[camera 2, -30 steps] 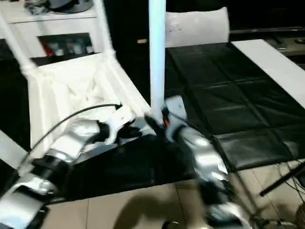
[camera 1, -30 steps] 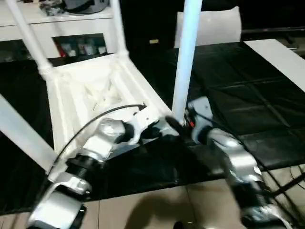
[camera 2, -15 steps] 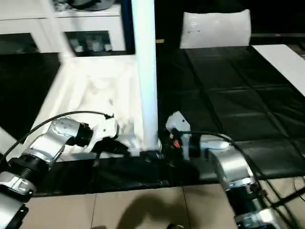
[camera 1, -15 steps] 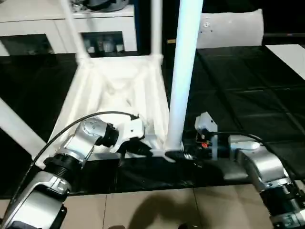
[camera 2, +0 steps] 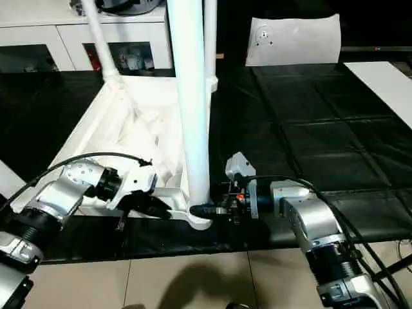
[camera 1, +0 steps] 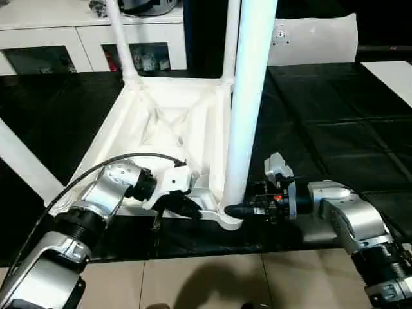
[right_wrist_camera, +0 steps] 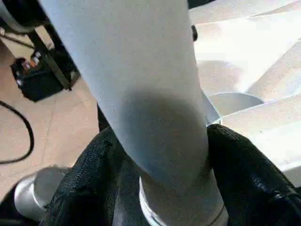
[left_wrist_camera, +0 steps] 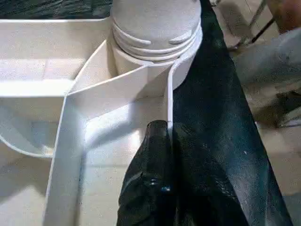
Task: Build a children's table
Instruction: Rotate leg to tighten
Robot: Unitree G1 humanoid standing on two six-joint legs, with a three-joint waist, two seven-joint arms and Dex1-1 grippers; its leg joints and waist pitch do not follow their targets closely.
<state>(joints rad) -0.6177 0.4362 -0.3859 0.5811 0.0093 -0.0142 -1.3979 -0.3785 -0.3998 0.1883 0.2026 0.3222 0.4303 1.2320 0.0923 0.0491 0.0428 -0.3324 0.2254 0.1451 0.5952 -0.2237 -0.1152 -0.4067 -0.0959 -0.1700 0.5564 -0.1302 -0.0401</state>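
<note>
Left gripper (camera 1: 188, 207) jaws pinched together; right gripper (camera 1: 235, 210) jaws clasp either side of a leg (camera 1: 248, 103)

One white table top (camera 1: 161, 122), upside down, with four white tube legs standing in it: the near leg (camera 1: 248, 96), one at the left (camera 1: 26, 168) and two at the far corners (camera 1: 121, 35) (camera 1: 230, 38). Two end effectors, left end effector (camera 1: 187, 209) and right end effector (camera 1: 241, 210). One flat white panel (camera 1: 315, 38), one white strip (camera 1: 393, 72)
</note>
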